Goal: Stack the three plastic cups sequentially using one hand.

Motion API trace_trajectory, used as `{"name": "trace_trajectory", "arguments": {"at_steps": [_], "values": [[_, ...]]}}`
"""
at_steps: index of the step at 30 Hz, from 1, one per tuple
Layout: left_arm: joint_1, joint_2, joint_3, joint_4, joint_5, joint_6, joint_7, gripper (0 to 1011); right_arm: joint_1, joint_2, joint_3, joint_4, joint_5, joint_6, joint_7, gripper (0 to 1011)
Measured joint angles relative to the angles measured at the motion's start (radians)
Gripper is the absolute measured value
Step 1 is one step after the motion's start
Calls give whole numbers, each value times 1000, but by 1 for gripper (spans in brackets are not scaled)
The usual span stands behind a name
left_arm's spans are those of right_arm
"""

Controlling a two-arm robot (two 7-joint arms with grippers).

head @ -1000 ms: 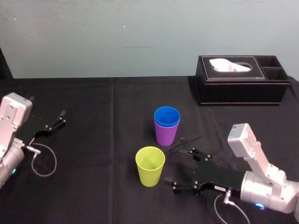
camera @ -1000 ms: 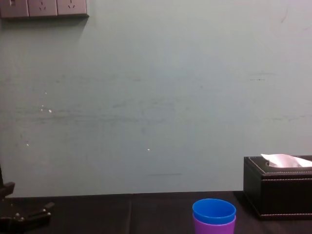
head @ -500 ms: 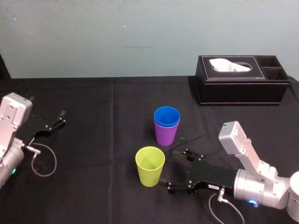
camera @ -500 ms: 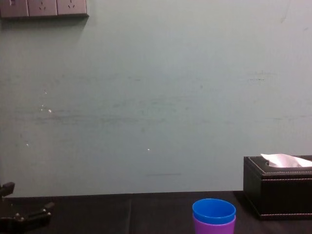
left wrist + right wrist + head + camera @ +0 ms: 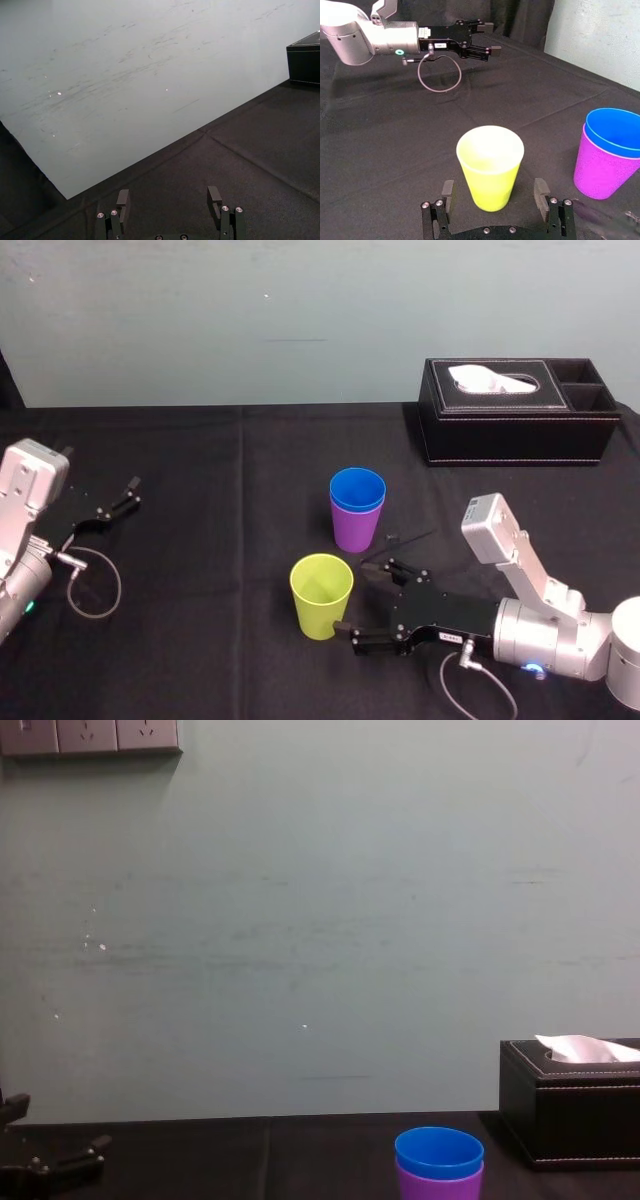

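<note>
The yellow-green cup (image 5: 321, 595) stands upright on the black cloth. Behind it, to the right, the blue cup (image 5: 357, 489) sits nested inside the purple cup (image 5: 356, 526). My right gripper (image 5: 357, 598) is held low above the cloth just right of the yellow-green cup, open. In the right wrist view the yellow-green cup (image 5: 490, 166) stands between the two fingertips (image 5: 448, 192), with a gap on each side. The blue cup (image 5: 614, 131) in the purple cup (image 5: 601, 167) stands off to one side there. My left gripper (image 5: 115, 501) rests open at the far left, away from the cups.
A black tissue box (image 5: 515, 425) with a white tissue stands at the back right, near the wall. A loose grey cable (image 5: 92, 585) loops beside the left arm. Bare black cloth lies between the cups and the left arm.
My right gripper has moved left above the cloth towards the yellow-green cup, and its open fingers now reach either side of it. The cups and the left arm have not moved.
</note>
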Motion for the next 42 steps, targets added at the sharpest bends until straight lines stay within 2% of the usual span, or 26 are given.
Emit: {"name": "trace_trajectory", "arguments": {"at_steps": [21,31,42], "values": [[0,0,0,0,0,0,0,1010,32,-17,-34,9,-9,2,-3,1003],[0,0,0,0,0,0,0,1010,58,-45,-52,41,-37,0,-20,1003],[0,0,0,0,0,0,0,1010,74,-72,-56,61,-46,1,-28,1003]]}}
